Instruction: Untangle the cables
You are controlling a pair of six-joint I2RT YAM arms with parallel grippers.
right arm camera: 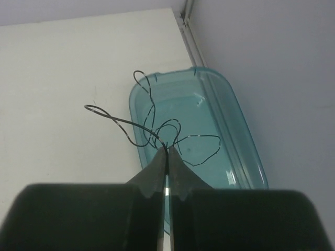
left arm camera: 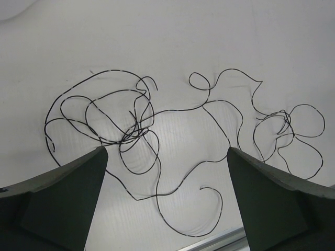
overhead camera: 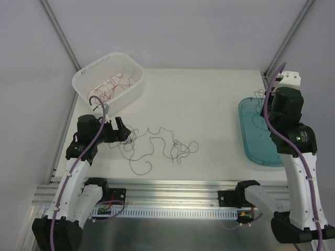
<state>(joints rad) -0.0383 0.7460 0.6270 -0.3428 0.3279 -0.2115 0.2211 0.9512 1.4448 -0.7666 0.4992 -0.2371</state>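
**A:** Where are the cables?

**B:** Most of the black cables (overhead camera: pixel 157 144) lie in a loose tangle on the bench (overhead camera: pixel 209 99), just ahead of the left arm. The red cables (overhead camera: pixel 111 83) are heaped in the white basket (overhead camera: pixel 86 73) at the far left corner. One black strand (right arm camera: pixel 121 121) hangs over the teal tray (right arm camera: pixel 209 107) on the right.

**A:** Why split up like that?

**B:** It looks like sorting to me. Red goes in the basket, and each freed black one goes to the tray, well apart from the pile so it can't snag again.

**A:** And the jaws?

**B:** The left jaws are spread as wide as they go and sit well above the tangle. The dense knot (left arm camera: pixel 133 133) lies just beyond the gap between them, and they hold nothing. I'd say they are lined up for a fresh pick. The right jaws are pinched fully together on the black strand, which is caught at their tips. Its curls dangle above the tray, probably ready to be dropped in.
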